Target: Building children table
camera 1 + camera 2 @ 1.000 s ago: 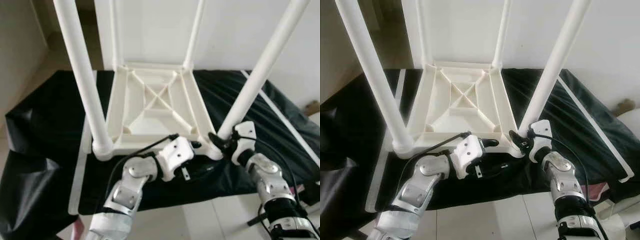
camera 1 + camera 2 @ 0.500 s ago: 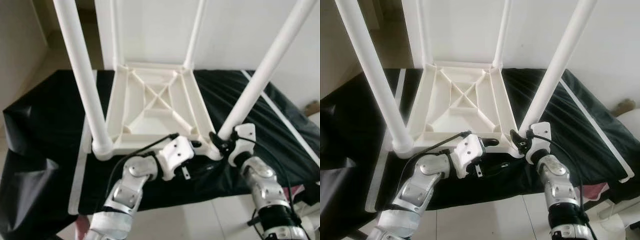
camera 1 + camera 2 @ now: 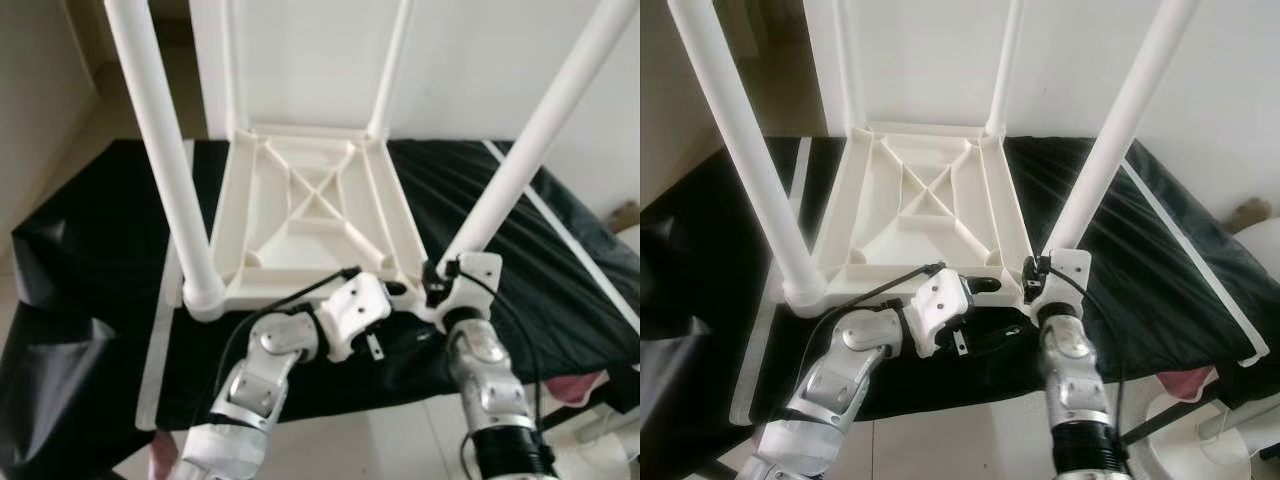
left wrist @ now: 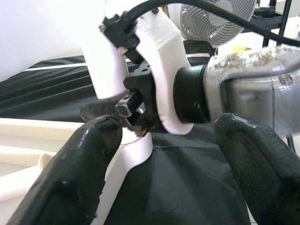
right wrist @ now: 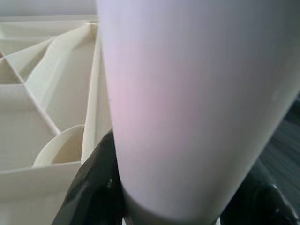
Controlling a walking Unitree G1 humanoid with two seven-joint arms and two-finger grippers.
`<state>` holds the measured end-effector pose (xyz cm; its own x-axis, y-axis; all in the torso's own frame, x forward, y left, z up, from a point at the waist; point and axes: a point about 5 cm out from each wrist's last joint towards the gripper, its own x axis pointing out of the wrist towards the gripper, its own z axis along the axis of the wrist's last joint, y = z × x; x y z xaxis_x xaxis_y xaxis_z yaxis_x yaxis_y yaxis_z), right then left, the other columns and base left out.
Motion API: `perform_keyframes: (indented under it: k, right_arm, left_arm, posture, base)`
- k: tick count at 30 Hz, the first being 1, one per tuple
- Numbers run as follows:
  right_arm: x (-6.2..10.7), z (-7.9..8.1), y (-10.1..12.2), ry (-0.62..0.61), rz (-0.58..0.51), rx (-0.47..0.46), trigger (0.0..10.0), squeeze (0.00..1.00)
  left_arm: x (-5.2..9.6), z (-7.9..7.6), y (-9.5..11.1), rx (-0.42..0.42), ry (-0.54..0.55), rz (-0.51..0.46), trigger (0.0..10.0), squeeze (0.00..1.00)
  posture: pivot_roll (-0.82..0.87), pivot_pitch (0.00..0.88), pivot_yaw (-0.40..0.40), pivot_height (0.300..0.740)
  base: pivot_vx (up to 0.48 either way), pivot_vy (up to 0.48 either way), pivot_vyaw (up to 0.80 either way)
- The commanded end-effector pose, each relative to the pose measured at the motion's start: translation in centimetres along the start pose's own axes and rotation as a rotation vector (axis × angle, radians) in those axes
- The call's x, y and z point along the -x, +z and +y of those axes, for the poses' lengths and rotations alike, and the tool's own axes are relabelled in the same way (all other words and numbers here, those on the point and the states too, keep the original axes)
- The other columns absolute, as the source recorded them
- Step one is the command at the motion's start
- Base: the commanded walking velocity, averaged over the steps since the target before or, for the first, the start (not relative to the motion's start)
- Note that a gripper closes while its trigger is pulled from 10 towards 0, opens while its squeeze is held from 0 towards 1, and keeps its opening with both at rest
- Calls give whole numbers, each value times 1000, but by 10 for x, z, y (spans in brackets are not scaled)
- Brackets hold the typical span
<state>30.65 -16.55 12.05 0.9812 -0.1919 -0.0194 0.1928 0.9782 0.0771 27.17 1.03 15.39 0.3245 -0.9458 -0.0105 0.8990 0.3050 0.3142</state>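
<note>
- The table top (image 3: 312,215) lies upside down on the sheet (image 3: 90,230), at the middle of the scene.
- Four legs stand up from its corners: one leg (image 3: 165,160) at 9 o'clock, the right near leg (image 3: 530,140) at 3 o'clock, two far legs (image 3: 390,65) at 12 o'clock.
- The left gripper (image 3: 395,292) lies at 6 o'clock, against the table top's near edge.
- The right gripper (image 3: 440,285) sits at 5 o'clock, around the base of the right near leg, just beside the left gripper.
- A fan (image 4: 218,21) stands behind the right gripper in the left wrist view.

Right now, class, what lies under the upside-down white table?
A black sheet lies under the table, spreading out on all sides. What is beneath the sheet is covered.
</note>
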Motion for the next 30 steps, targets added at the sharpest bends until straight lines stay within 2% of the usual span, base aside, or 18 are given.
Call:
perform_keyframes:
  k: [1, 2, 4, 9, 14, 15, 16, 24, 26, 30]
  right_arm:
    - [7, 2, -18, -68, 92, -6, 10000, 0]
    - [7, 9, -16, -37, 86, -17, 10000, 0]
    - [7, 13, -15, -15, 83, -16, 10000, 0]
    - [6, 6, -14, -8, 86, 0, 10000, 0]
    - [7, 8, -11, -12, 75, -12, 10000, 0]
    - [7, 9, -10, -10, 71, -10, 10000, 608]
    - [8, 10, -10, -9, 71, -13, 10000, 1000]
    - [9, 5, -5, -5, 46, -16, 10000, 1000]
    - [9, -7, -3, 13, 21, -15, 10000, 1000]
    - [10, -16, -2, 65, 9, -6, 10000, 1000]
  left_arm:
    - [-2, 2, -2, 17, 127, -4, 10000, 0]
    - [-2, 2, -2, 18, 126, -4, 10000, 0]
    - [-2, 1, -2, 18, 125, -4, 10000, 0]
    - [0, 1, -3, 14, 122, 0, 10000, 0]
    - [0, 2, -3, 15, 124, 2, 10000, 0]
    - [0, 1, -3, 15, 124, 2, 10000, 0]
    - [0, 1, -3, 16, 124, 3, 10000, 0]
    - [0, 2, -3, 14, 126, 4, 10000, 0]
    - [0, 1, -3, 14, 123, 4, 10000, 0]
    - [1, 1, -3, 15, 122, 6, 10000, 0]
  posture:
    - [39, 0, -74, 740]
    - [39, 0, -73, 740]
    - [39, 0, -73, 740]
    - [41, 0, -74, 740]
    - [45, 0, -74, 740]
    - [45, 0, -74, 740]
    - [45, 0, -73, 740]
    - [45, 0, -72, 740]
    - [44, 0, -72, 740]
    - [43, 0, -72, 740]
  base:
    - [0, 0, 0]
    - [0, 0, 0]
    - [0, 0, 0]
    - [0, 0, 0]
    - [0, 0, 0]
    - [0, 0, 0]
    - [0, 0, 0]
    - [0, 0, 0]
    - [0, 0, 0]
    - [0, 0, 0]
